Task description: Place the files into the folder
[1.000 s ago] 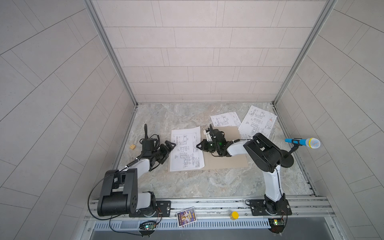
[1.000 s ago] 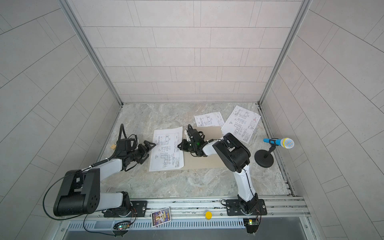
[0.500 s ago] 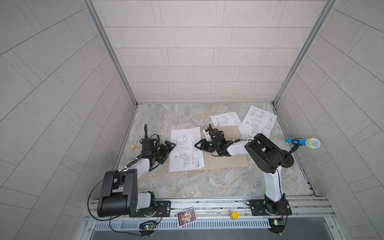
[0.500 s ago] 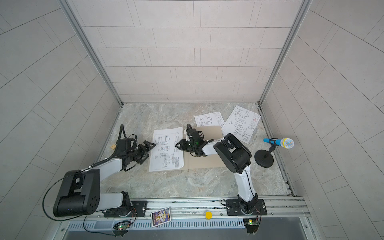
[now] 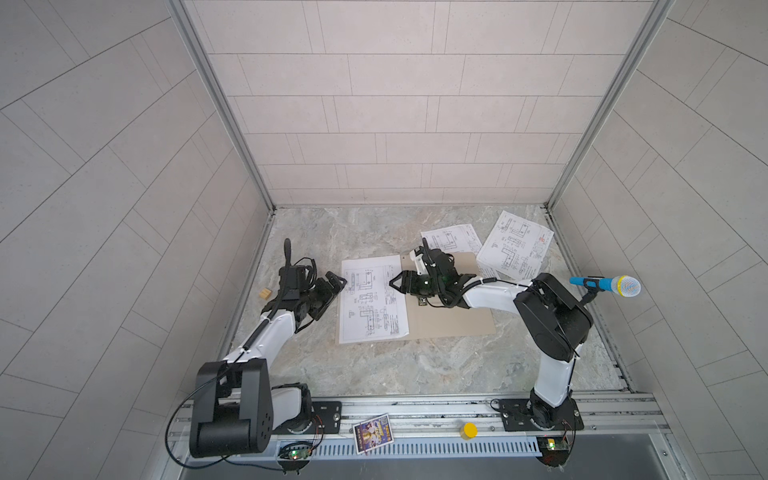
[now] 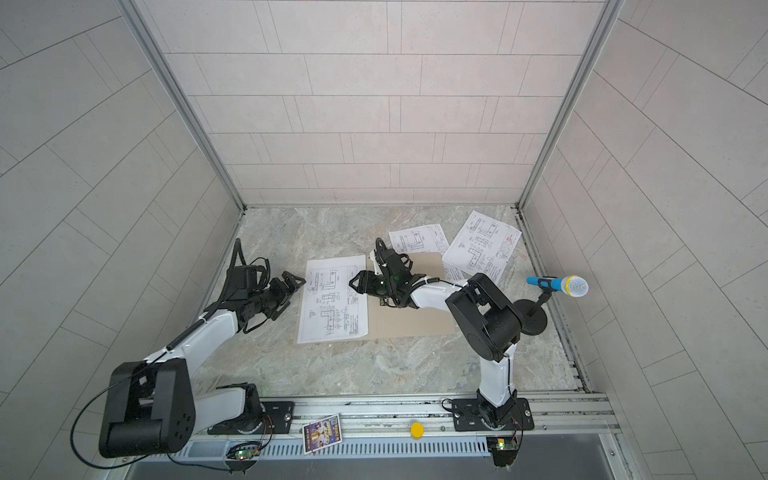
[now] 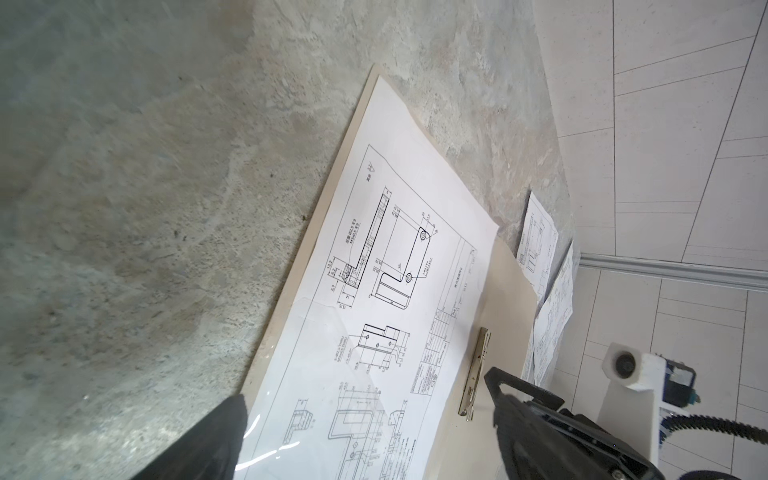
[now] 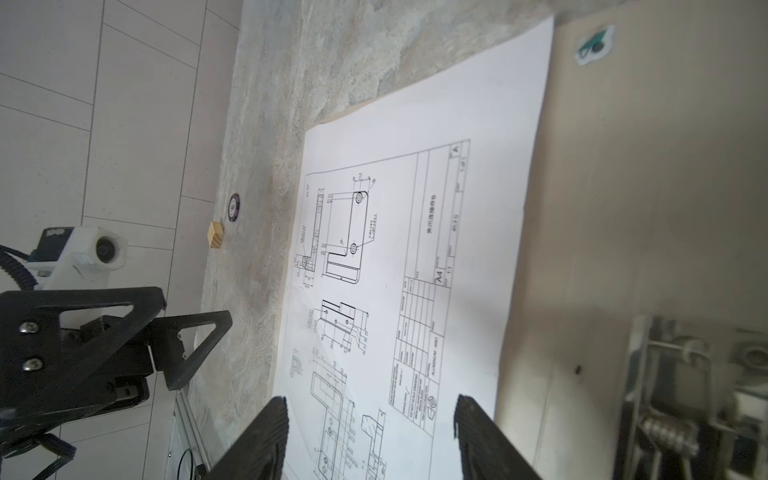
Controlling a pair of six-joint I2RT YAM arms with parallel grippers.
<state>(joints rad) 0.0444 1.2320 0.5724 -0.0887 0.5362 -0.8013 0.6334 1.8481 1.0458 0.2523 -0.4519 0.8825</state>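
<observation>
I find one sheet (image 5: 372, 299) on the folder's (image 5: 453, 320) left half, long axis front to back, between my left jaws, wide open, and right jaws, part open over the spine, both empty; two sheets (image 5: 515, 249) lie far right, nearer my right arm.

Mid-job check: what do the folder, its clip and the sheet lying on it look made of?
Folder: matte tan card, probably cardboard; flat, no sheen. Clip: metal by its look; a thin strip with a bright glint. Sheet: thin white printed paper, faintly creased.
</observation>
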